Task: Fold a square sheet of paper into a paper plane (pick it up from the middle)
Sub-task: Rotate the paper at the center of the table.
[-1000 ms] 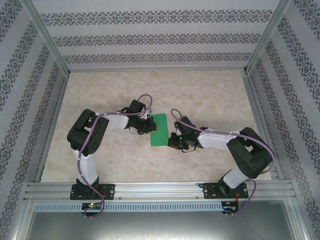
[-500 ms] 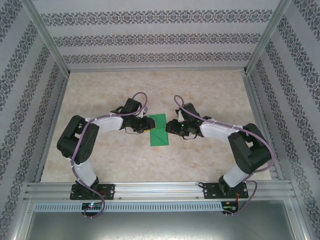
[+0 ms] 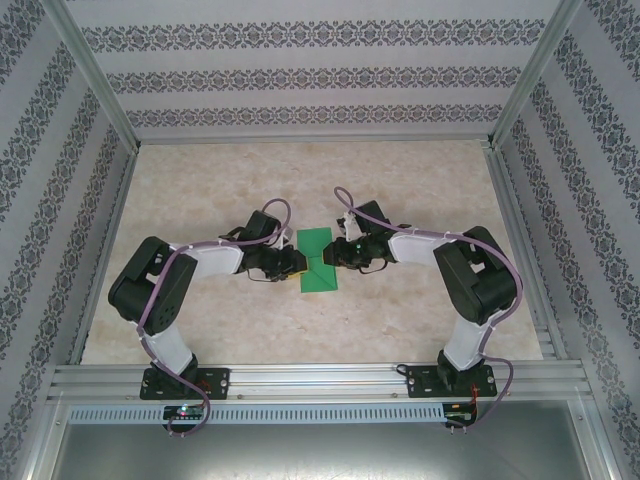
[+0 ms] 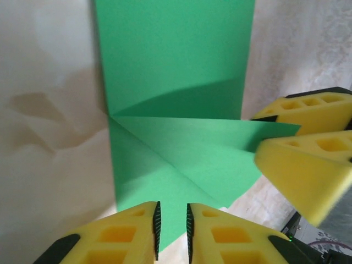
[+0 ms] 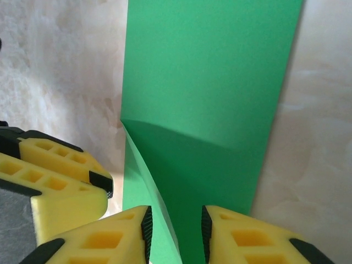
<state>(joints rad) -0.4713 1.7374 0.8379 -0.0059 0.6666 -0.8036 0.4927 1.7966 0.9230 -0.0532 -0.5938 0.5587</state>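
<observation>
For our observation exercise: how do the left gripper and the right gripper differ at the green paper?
The left gripper has its jaws partly open; the right gripper stands wider open. The left gripper is at the left edge of the square sheet of paper, the right gripper at its right edge. Both have yellow fingers, with green paper showing between their fingertips.

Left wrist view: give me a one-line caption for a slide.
Left gripper, slightly open, straddles the near edge of the folded green paper sheet; right gripper brackets a flap's tip.
</observation>
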